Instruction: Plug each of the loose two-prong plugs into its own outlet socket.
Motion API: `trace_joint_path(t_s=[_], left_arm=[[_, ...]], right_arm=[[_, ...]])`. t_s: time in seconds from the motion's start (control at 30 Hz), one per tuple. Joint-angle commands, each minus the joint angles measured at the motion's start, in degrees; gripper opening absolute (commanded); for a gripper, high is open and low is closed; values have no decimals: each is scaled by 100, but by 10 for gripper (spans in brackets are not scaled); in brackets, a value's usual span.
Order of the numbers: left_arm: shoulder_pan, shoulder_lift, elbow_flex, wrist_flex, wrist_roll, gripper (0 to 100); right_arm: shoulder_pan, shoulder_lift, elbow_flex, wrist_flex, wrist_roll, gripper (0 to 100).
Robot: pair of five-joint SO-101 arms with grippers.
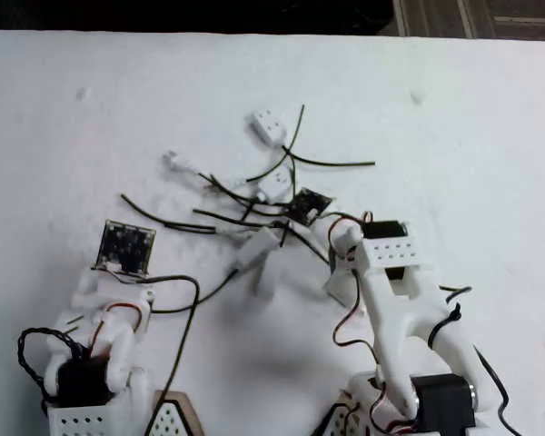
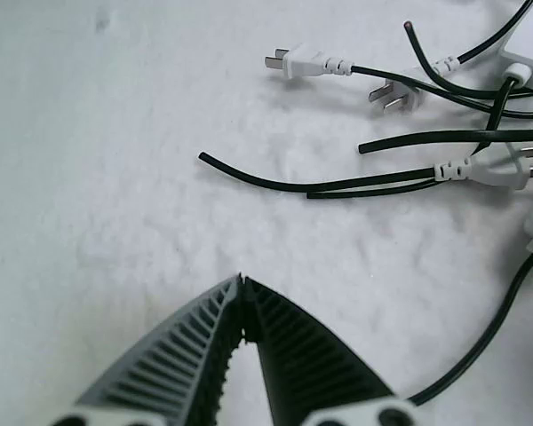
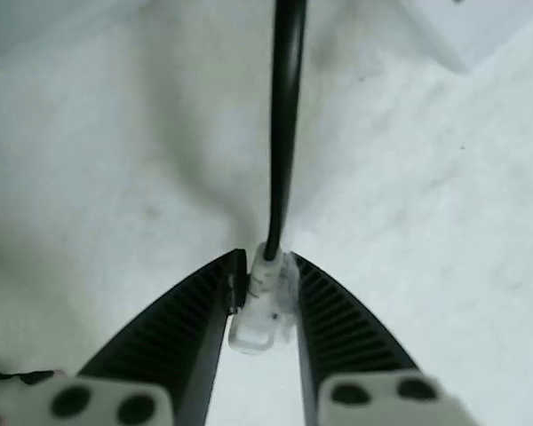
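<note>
My right gripper (image 3: 262,306) is shut on a white two-prong plug (image 3: 259,311), whose black cord (image 3: 284,115) runs away from the fingers. In the high view this gripper (image 1: 309,209) sits in the tangle of cords at the table's middle, beside a white outlet socket (image 1: 274,187). Another socket (image 1: 268,127) lies farther back. My left gripper (image 2: 242,286) is shut and holds nothing above bare table; in the high view it (image 1: 127,245) is at the left. Loose plugs (image 2: 302,62) (image 2: 398,94) (image 2: 497,165) lie beyond it, and one plug (image 1: 173,161) lies apart at the back left.
Several black cords (image 1: 227,218) cross the table's middle between the arms. A white piece (image 1: 254,250) lies in front of the tangle. The white table (image 1: 64,136) has free room at the left, right and back.
</note>
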Motion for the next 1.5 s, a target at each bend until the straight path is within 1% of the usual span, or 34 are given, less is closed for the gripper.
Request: trace_joint_path(t_s=[0.0, 0.1, 0.27, 0.43, 0.67, 0.8, 0.93, 1.1, 1.33, 1.4, 1.43, 1.47], left_arm=[[-4, -31, -26, -141, -70, 27], [-4, -31, -26, -141, -70, 27], [-4, -31, -26, -141, -70, 27], [-4, -31, -26, -141, -70, 27], [4, -31, -26, -141, -70, 27], [4, -31, -26, -141, -70, 27], [4, -31, -26, -141, -70, 27], [4, -31, -18, -141, -70, 27], [4, -31, -18, -132, -70, 27], [4, -31, -18, -132, -70, 27], [4, -31, -18, -132, -70, 27], [4, -31, -18, -132, -70, 27]], right_arm=[[-13, 22, -202, 92, 18, 53], [-13, 22, -202, 92, 18, 54], [-22, 22, -193, 347, 26, 111], [-4, 22, -185, 365, 246, 84], [171, 31, -167, 347, 264, 84], [145, 31, -88, 295, 273, 84], [171, 31, 123, -4, 273, 81], [171, 31, 264, -31, 273, 81], [426, 31, 281, -22, 273, 78], [453, 31, 352, -4, 360, 35], [435, 22, 378, 22, 519, 9], [435, -22, 396, 110, 659, 18]])
